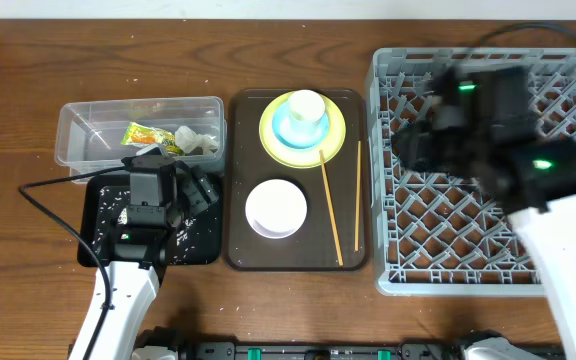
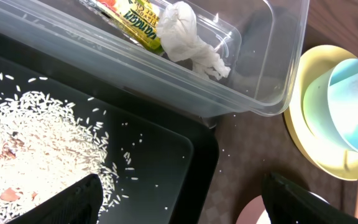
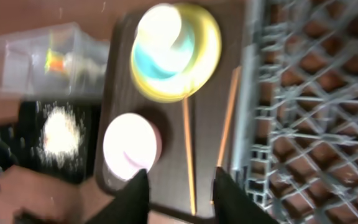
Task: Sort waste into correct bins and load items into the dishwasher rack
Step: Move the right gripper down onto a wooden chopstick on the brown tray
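We find the waste already sorted. One orange-and-green snack wrapper (image 2: pixel 132 18) and one crumpled white tissue (image 2: pixel 191 40) lie side by side in the clear tub (image 1: pixel 68 140), toward the far left corner of the worktop. The white rice scraps (image 2: pixel 30 143) lie heaped in the black tray (image 2: pixel 160 155), which sits against the tub on the side toward the front edge. The wrapper bears dark green print on yellow that we cannot read.

On the brown serving tray (image 1: pixel 238 250) at mid-worktop we count one yellow-green plate (image 1: pixel 334 145) carrying one light blue bowl (image 1: pixel 284 130) and one small white cup (image 1: pixel 308 106). One white bowl (image 1: pixel 276 208) sits nearer the front edge, and two wooden chopsticks (image 1: pixel 330 205) lie beside it. The grey dishwasher rack (image 1: pixel 408 250) fills the right side.

The left gripper (image 2: pixel 180 183) hovers over the black tray's right end, spread wide and holding nothing. The right gripper (image 3: pixel 180 186), blurred, hangs above the rack's left part, its fingers apart and empty
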